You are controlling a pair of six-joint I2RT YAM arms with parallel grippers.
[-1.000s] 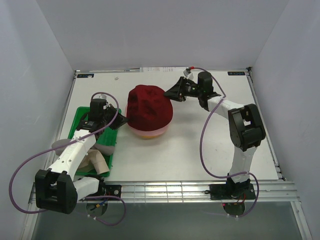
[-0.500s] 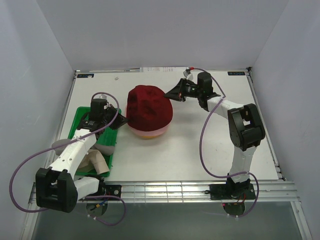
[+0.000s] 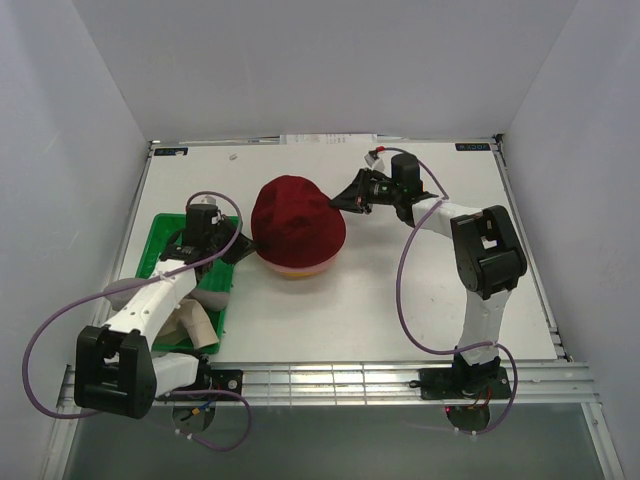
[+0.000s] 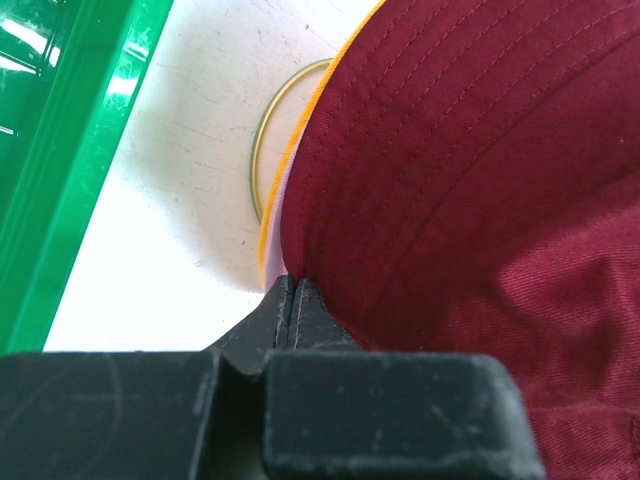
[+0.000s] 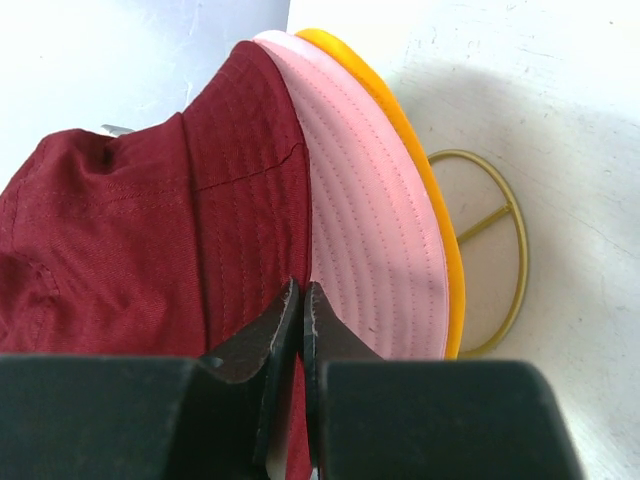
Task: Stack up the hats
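The dark red hat sits on top of the pale pink hat and the yellow-orange hat, which rest over the gold wire frame. My left gripper is shut on the red hat's left brim edge; the left wrist view shows its tips pinching that hem. My right gripper is shut on the red hat's right brim, with its tips at the seam between red and pink. The grey hat and the beige hat lie in the tray under my left arm.
The green plastic tray stands at the left, and its rim shows in the left wrist view. A ring of the gold wire frame lies on the white table beside the stack. White walls enclose the table on three sides.
Both grippers have moved down and slightly inward with the red hat's brim. The red hat now sits lower and flatter over the pink and yellow-orange hats.
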